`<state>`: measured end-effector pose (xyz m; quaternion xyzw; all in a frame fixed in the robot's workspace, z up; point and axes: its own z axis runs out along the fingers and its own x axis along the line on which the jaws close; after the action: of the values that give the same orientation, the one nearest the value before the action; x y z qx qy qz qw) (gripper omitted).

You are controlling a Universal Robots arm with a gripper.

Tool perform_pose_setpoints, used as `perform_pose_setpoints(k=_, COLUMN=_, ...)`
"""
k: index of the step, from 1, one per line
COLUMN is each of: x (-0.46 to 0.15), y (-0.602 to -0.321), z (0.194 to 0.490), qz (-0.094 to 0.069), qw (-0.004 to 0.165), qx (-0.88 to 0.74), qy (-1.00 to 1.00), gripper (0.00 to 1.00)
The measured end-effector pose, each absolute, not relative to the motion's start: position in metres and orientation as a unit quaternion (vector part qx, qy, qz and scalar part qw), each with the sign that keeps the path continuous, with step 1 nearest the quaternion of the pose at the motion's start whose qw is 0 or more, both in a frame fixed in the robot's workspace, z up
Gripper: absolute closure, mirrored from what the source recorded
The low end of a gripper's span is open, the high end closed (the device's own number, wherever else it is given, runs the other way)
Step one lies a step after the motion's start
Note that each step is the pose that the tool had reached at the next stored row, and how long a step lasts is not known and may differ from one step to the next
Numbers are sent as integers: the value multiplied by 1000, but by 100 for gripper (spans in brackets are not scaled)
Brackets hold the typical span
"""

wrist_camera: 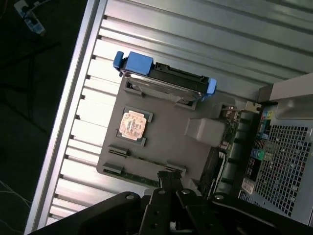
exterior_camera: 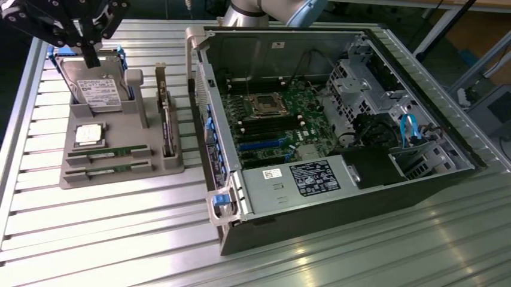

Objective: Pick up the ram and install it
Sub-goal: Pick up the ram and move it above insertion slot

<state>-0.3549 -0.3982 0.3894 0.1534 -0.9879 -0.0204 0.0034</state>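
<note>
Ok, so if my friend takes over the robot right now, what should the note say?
Gripper: fingers shut, holding nothing, up by the hard drive.
Two ram sticks lie in the gray holder's slots, untouched.
Open computer case stands at the exterior view's right of the holder.
Done: nothing yet. Left: picking up a ram stick and installing it.

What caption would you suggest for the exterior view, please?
Shut gripper above the grey parts tray, two ram sticks in their slots, open computer case beside it.

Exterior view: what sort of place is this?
Probably a robot lab's computer-assembly bench: an open computer case on a slatted metal table, with a grey parts tray beside it.
</note>
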Motion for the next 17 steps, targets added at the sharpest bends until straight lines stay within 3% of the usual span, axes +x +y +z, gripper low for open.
perform_pose_setpoints(k=17, x=-355, y=-398, z=389, qz=-17, qw=8, qx=342, qy=-940, gripper=90)
